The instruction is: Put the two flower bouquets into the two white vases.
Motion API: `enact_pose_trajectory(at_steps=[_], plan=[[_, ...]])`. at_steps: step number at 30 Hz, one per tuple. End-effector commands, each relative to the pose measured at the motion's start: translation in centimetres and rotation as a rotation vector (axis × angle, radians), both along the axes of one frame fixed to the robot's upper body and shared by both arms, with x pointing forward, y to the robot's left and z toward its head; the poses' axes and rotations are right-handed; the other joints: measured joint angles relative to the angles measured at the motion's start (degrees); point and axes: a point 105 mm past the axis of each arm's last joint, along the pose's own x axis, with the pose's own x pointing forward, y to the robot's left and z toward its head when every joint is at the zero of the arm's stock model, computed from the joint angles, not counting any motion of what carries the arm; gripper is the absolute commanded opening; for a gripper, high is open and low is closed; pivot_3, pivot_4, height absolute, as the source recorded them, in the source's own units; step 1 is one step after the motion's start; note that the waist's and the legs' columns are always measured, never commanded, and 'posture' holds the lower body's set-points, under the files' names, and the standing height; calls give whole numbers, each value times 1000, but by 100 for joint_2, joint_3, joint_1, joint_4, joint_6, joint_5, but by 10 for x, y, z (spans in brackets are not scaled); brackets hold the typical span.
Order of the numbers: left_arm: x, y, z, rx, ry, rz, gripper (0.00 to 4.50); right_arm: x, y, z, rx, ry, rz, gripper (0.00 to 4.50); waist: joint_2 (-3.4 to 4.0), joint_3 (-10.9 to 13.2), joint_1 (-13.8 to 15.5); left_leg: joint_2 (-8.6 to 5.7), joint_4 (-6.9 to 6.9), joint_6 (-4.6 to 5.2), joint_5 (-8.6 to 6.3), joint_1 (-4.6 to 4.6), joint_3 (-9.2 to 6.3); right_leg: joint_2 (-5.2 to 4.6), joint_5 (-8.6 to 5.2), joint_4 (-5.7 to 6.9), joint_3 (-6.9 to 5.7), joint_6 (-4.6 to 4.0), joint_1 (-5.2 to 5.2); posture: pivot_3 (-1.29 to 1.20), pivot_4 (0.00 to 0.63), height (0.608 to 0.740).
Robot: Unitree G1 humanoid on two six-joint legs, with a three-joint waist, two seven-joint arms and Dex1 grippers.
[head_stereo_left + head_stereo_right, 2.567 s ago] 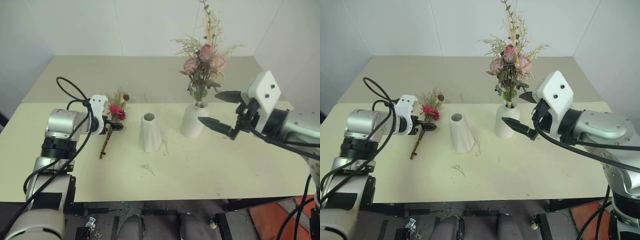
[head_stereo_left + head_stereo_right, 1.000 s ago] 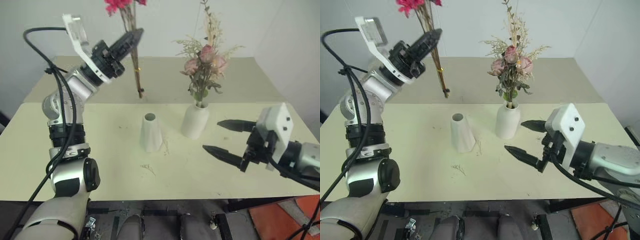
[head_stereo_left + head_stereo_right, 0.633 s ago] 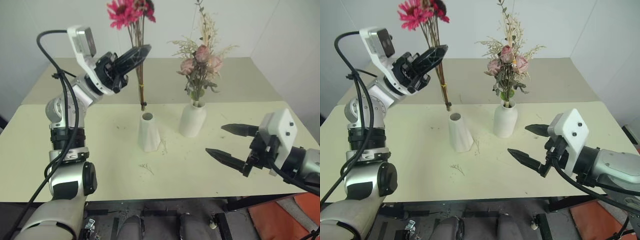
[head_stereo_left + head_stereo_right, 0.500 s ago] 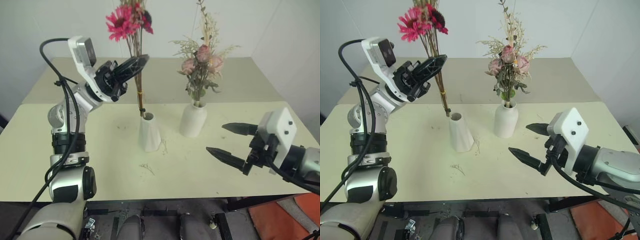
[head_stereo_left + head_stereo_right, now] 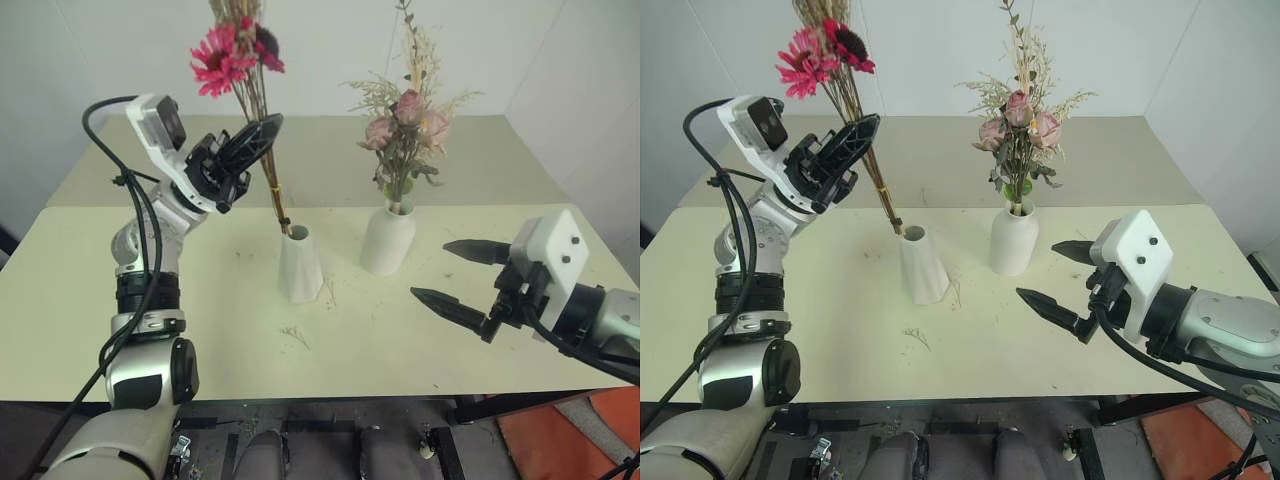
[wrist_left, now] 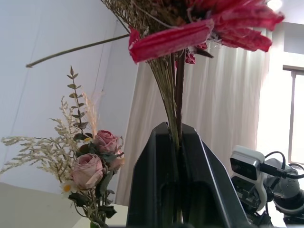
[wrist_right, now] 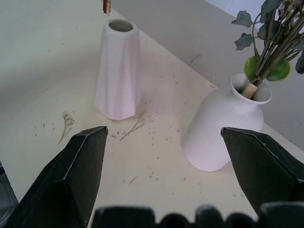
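One bouquet is already home: the pale pink rose bouquet (image 5: 405, 120) stands in the plump bottle-shaped vase (image 5: 388, 240), so the step in hand is seating the magenta daisy bouquet (image 5: 235, 55) in the narrow cone vase (image 5: 299, 265). The left gripper (image 5: 262, 133) is pinched tight on the brown stems partway up, holding the bunch tilted, blooms high and to the left, stem ends right at the cone's mouth. I can't tell whether they are inside the opening; next, I'd say, comes straightening and lowering. The right gripper (image 5: 452, 273) hovers spread wide and empty, near the bottle vase on the table (image 5: 200, 330).
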Motion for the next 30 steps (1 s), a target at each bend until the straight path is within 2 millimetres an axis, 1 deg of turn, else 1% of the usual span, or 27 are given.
enact_pose_trajectory(at_steps=[1, 6, 11, 20, 28, 30], plan=[[-2, -1, 10, -20, -66, -8, 50, -3, 0, 7, -21, -51, -9, 4500, 0, 0, 2, 0, 0, 0, 0, -1, 0, 0, 0, -1, -1, 0, 0, 0, 150, 740], [7, -7, 6, -46, -56, 0, 50, -3, -2, 6, -31, -57, -27, 4500, 0, 0, 6, 0, 2, 0, 0, -5, -1, 0, 0, -2, -3, 0, -1, 0, 150, 740], [12, -13, -1, -14, -59, 6, 50, -2, -5, 6, -39, -62, -45, 4500, 0, 0, -2, 0, 3, 0, 0, -5, -1, 1, 0, -2, -3, 0, -1, 0, 150, 740], [11, -21, -18, 74, -56, -6, 50, -2, -7, 4, -56, -65, -62, 4500, 0, 0, 0, 0, 3, 1, 0, -6, -2, 0, 0, -2, -3, 0, -2, 0, 150, 740], [8, -24, -37, 142, -36, 6, 50, 1, -8, 1, -62, -64, -60, 4500, 0, 0, 1, 1, 3, 1, 0, -6, -2, 1, 0, -2, -3, 0, -2, 0, 150, 740], [7, -24, -45, 148, -34, 25, 50, 3, -8, 0, -60, -65, -60, 4500, 0, 0, 2, 1, 3, 1, 0, -7, -2, 0, 0, -2, -3, 0, -2, 0, 150, 740]])
